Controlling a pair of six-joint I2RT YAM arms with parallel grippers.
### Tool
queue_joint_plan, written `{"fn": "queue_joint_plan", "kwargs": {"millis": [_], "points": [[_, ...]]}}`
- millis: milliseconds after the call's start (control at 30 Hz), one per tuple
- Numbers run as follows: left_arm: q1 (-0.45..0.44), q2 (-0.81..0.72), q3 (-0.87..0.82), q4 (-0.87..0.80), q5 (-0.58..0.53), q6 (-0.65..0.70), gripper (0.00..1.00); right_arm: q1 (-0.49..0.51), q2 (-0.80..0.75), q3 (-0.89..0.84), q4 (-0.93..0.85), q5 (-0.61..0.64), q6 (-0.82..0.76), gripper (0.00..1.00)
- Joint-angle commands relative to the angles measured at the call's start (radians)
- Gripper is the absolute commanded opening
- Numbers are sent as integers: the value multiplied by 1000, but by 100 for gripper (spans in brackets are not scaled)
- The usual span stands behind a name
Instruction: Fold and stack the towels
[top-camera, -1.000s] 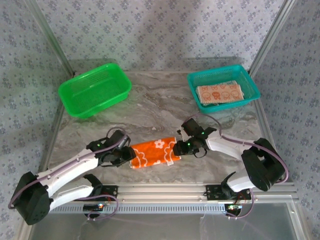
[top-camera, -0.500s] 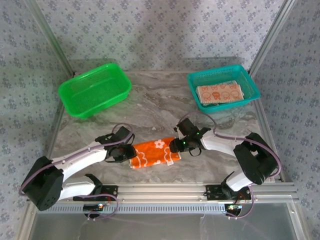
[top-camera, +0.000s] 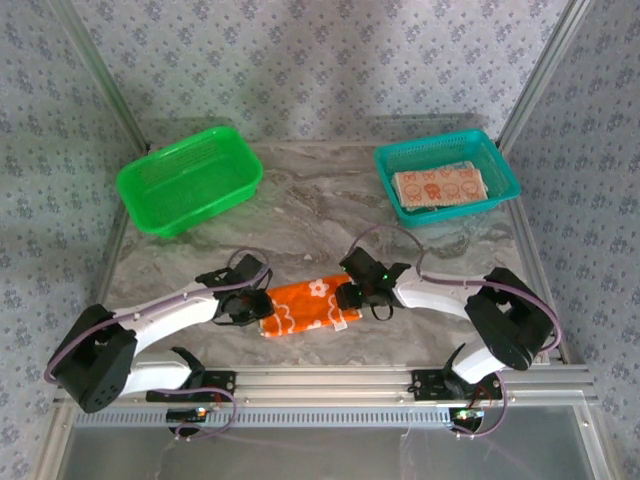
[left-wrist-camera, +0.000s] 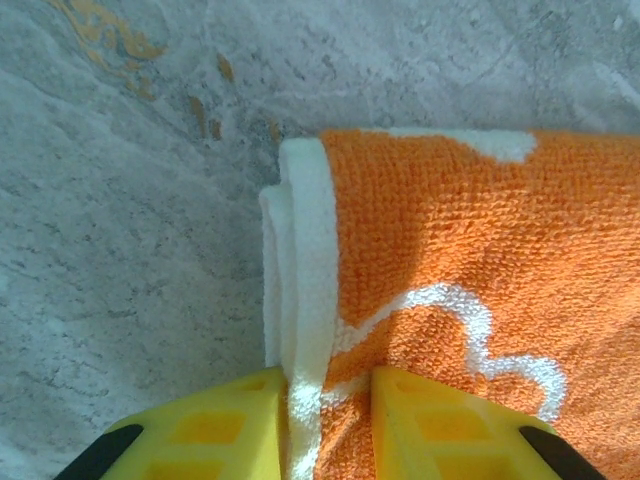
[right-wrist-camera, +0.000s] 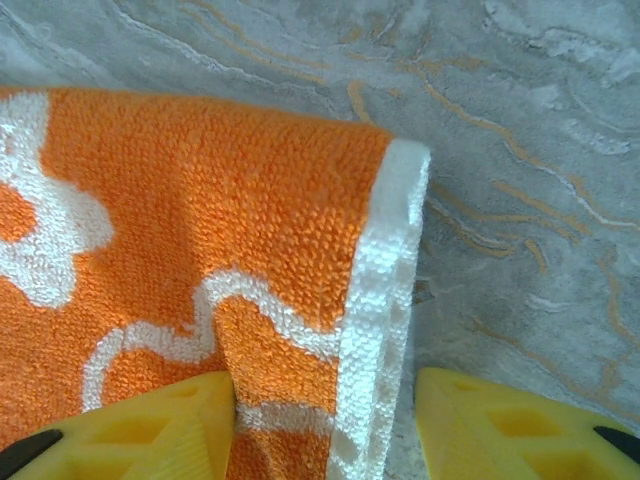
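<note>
orange towel: the orange towel (top-camera: 305, 304) with white figures lies folded into a long strip on the marble table (top-camera: 320, 205), toward 6 o'clock of the table's middle, its long axis running from 9 to 3 o'clock in the top view.
left gripper: the left gripper (top-camera: 252, 305) is at the strip's 9 o'clock end. in the left wrist view its yellow fingers (left-wrist-camera: 235, 415) stand close together with the white hem pinched between them, both touching cloth, so it is gripping the towel's edge.
right gripper: the right gripper (top-camera: 350, 297) is at the strip's 3 o'clock end. in the right wrist view one yellow finger (right-wrist-camera: 150, 425) presses the orange pile while the other stands just clear of the white hem on bare marble, so the jaws straddle the edge, parted and not clamped.
folded towel: a cream towel (top-camera: 440, 186) with orange faces lies folded flat inside the teal basket (top-camera: 432, 142), at 2 o'clock on the table.
green basket: the green basket (top-camera: 186, 147) stands at 10 o'clock, well apart from both arms.
in the way: nothing lies between the orange towel and either basket, just bare marble. the two arms reach in from 7 and 5 o'clock and flank the strip.
near edge: an aluminium rail (top-camera: 330, 382) runs along 6 o'clock, bearing both arm bases.
</note>
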Motion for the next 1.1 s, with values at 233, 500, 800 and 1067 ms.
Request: {"fn": "queue_joint_plan", "kwargs": {"millis": [233, 500, 800, 1067], "points": [[-13, 15, -18, 24, 32, -5, 26, 60, 100, 4, 27, -15, 78, 18], [22, -77, 46, -116, -31, 40, 33, 42, 68, 18, -49, -7, 94, 0], [263, -339, 137, -346, -101, 122, 75, -63, 11, 63, -180, -13, -55, 0], [336, -397, 118, -317, -47, 134, 79, -89, -3, 183, -335, 41, -159, 0]]}}
